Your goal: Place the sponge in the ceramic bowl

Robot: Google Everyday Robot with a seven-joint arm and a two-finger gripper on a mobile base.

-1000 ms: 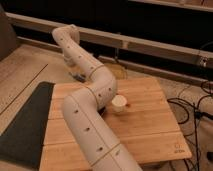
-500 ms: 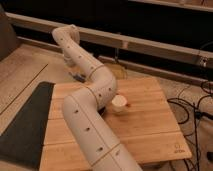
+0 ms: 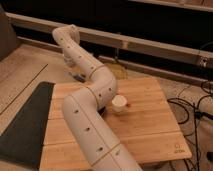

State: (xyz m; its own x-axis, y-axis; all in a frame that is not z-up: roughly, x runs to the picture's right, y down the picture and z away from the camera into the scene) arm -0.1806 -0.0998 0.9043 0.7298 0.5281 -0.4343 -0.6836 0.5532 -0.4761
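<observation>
Arm (image 3: 92, 107) unmoved, claw (image 3: 78, 74) shut past table (image 3: 150, 135) edge — white cup (image 3: 119, 103) alongside

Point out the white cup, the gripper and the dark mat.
white cup (image 3: 119, 104): camera view, its side wall.
gripper (image 3: 78, 76): camera view, its tip, by the far-left edge of the table (image 3: 150, 131).
dark mat (image 3: 25, 125): camera view, its middle.
</observation>
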